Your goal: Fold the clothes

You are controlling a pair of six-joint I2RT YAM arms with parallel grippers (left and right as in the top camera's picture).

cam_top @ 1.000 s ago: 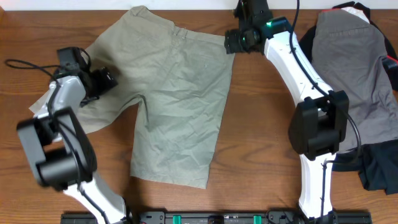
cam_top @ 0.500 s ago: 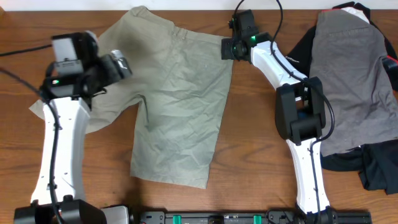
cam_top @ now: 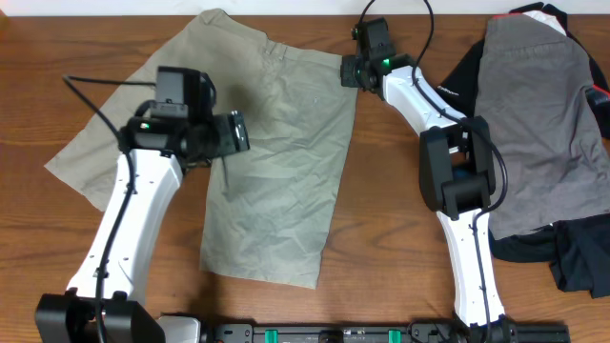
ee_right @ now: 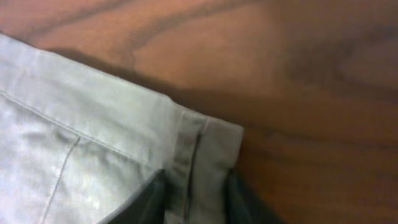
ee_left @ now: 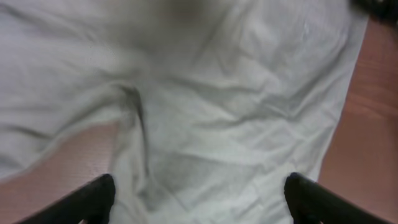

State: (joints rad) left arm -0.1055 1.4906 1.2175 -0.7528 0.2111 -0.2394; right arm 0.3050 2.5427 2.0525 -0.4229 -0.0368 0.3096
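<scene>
No legible text in any view.
We find no lettering, label, brand mark, numeral or sign that can be read on the shorts (cam_top: 276, 152), on the table (cam_top: 381, 238), or on either arm; in the right wrist view the waistband corner (ee_right: 199, 149) shows plain stitching only, and the left wrist view is too blurred for us to make out any fine marking on the cloth.

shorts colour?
Light khaki-beige shorts, plain, no pattern; overhead view shows it best.
</scene>
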